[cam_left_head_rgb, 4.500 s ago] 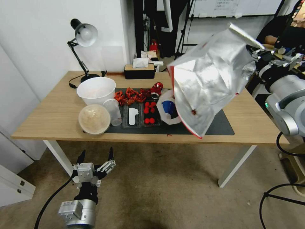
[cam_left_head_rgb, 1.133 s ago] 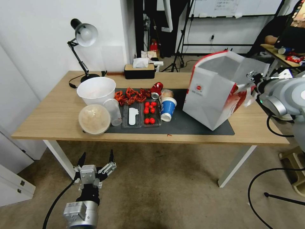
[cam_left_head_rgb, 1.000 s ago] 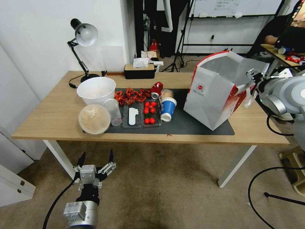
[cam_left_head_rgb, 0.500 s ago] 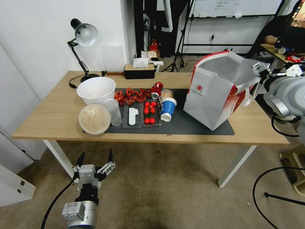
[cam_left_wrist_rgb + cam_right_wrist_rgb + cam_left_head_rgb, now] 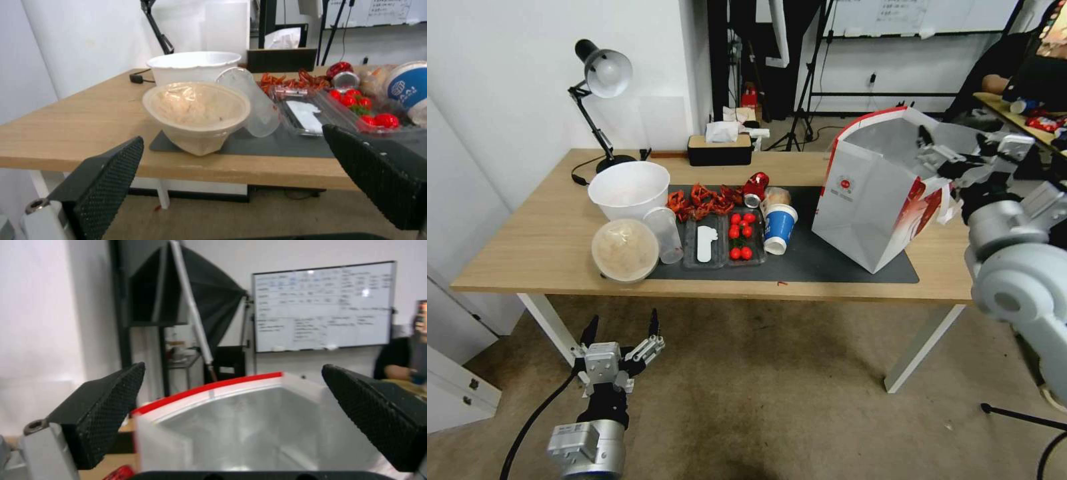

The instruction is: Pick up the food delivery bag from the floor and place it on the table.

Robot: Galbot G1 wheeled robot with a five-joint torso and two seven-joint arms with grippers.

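The food delivery bag (image 5: 867, 207), white with red trim and a foil lining, stands tilted on the dark mat at the right end of the table (image 5: 540, 233), its mouth open upward. My right gripper (image 5: 960, 150) hovers open just off the bag's upper right rim, holding nothing. In the right wrist view the bag's (image 5: 249, 426) foil-lined mouth lies beyond the wide-apart fingers of the right gripper (image 5: 233, 366). Down at the left, over the floor (image 5: 774, 400) in front of the table, my left gripper (image 5: 623, 319) hangs open and idle. In the left wrist view the left gripper (image 5: 232, 133) faces the table edge (image 5: 80, 126).
The table's left half holds a white bowl (image 5: 629, 189), a covered bowl (image 5: 625, 249), a tray of tomatoes (image 5: 740, 243), a blue cup (image 5: 779, 228), red crayfish (image 5: 704, 199), a lamp (image 5: 602, 73) and a tissue box (image 5: 719, 148). A black cable (image 5: 994, 408) lies on the floor at right.
The bag, earlier held up in the air, came down onto the mat. My right gripper has since opened and let go of its rim. The left arm barely moved.
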